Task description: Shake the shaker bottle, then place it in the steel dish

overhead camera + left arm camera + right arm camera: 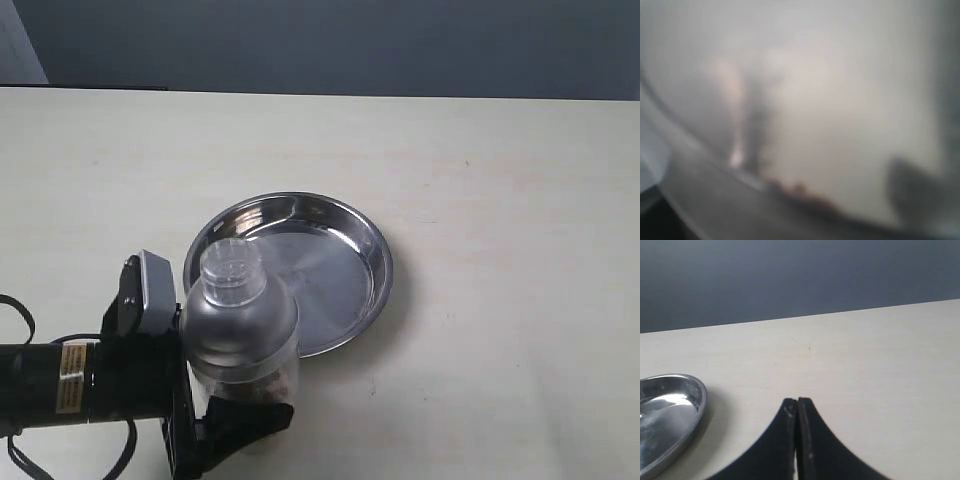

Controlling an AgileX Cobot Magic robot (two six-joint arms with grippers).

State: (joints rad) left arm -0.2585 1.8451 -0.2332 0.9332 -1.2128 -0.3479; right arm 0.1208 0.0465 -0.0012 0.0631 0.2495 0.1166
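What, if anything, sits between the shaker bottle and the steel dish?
Nothing visible. The left end effector holds the shaker bottle right at the rim of the steel dish, and the dish's base is bare.

Pale counter beneath a dark blue-grey wall.
The counter (500, 180) is a smooth cream surface with a faint grain and a few tiny dark flecks, evenly lit, with only soft shadows. Its far edge runs straight across the exterior view and meets a flat, matte wall (350, 45). A lighter, whitish-blue patch (18, 45) fills that view's upper left corner. The right wrist view shows the same counter and wall.
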